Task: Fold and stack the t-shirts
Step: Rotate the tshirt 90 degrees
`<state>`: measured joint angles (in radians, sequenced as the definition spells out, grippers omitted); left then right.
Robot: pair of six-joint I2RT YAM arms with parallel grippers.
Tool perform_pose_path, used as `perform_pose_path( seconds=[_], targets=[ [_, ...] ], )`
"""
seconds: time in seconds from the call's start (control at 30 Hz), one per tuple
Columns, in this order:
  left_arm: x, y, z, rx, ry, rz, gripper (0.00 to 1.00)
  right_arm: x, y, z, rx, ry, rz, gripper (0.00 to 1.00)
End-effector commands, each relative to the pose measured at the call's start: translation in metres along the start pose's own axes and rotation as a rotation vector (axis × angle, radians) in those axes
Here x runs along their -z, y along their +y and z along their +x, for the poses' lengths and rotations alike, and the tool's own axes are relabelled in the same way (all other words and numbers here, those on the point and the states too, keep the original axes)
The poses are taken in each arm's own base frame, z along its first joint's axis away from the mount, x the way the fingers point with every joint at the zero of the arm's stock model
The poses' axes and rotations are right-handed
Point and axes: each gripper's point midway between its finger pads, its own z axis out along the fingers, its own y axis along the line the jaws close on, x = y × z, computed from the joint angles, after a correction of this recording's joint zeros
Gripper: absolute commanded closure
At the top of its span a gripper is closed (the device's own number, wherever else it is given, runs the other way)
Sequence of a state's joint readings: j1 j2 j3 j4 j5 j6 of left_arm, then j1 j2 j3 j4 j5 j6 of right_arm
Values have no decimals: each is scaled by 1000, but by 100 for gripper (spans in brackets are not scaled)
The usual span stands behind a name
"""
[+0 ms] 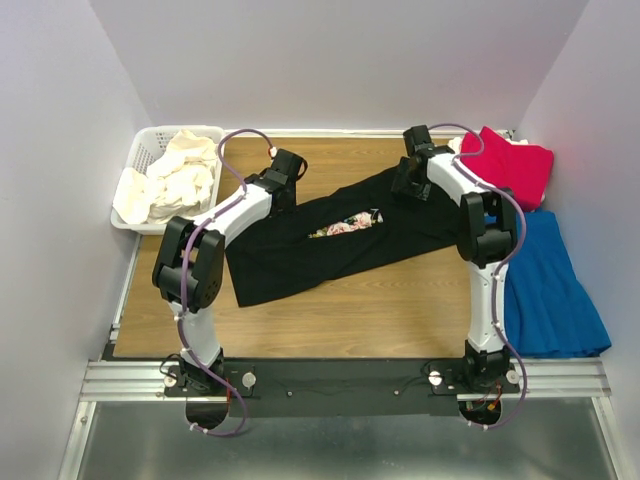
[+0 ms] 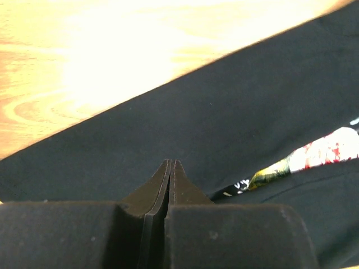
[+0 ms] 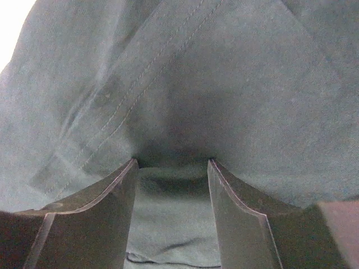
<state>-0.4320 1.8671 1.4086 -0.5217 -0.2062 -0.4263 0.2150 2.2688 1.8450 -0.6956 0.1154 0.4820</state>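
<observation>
The black t-shirt (image 1: 300, 250) lies as a long folded band slanting across the wooden worktop (image 1: 380, 300), its lower end toward the near left and its upper end toward the far right. A sliver of its floral print (image 1: 345, 225) shows through a gap in the fold near the middle. The left hand (image 2: 170, 165) sits at the band's far-left edge with its 2 fingers pressed together. Their tips are a little above the black cloth, with bare wood beyond. No fabric sits between them. The right hand (image 3: 172, 161) is down on the band's far-right end with its fingers (image 3: 106, 218) spread apart. Dark cloth lies in the gap between them and rises in a soft mound just past the tips, a stitched hem (image 3: 129, 89) running slantwise across it. The red t-shirt (image 1: 515, 165) lies bunched at the far-right corner, just beside the right arm. A blue garment (image 1: 555, 290) is spread along the right side, nearer than the red one. The cream t-shirts (image 1: 180, 175) are heaped in the white basket (image 1: 145, 145) at the far left, well apart from the black one.
</observation>
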Motion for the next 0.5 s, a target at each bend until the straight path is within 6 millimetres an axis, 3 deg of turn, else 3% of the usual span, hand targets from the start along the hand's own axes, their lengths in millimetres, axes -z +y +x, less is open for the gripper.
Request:
perform_pose_path(
  seconds=[0.0,0.1,0.13,0.23,0.37,0.47],
  targets=[
    [19,-4,-11,-36,-54,67,92,-53,1,29,19,136,29,39],
    [25,-6,-15,-32,-63,99,92,-71,15,34,35,191,-27,39],
    [27,-9,-15,-27,-64,122,92,-83,20,28,36,179,-35,39],
    [33,-16,-20,-23,-75,165,92,-91,44,20,53,188,-140,39],
    [38,-24,-23,-36,-90,212,92,-86,83,6,118,171,-350,39],
    [39,-27,-25,-56,-98,232,92,-74,100,-8,177,121,-447,39]
  ],
)
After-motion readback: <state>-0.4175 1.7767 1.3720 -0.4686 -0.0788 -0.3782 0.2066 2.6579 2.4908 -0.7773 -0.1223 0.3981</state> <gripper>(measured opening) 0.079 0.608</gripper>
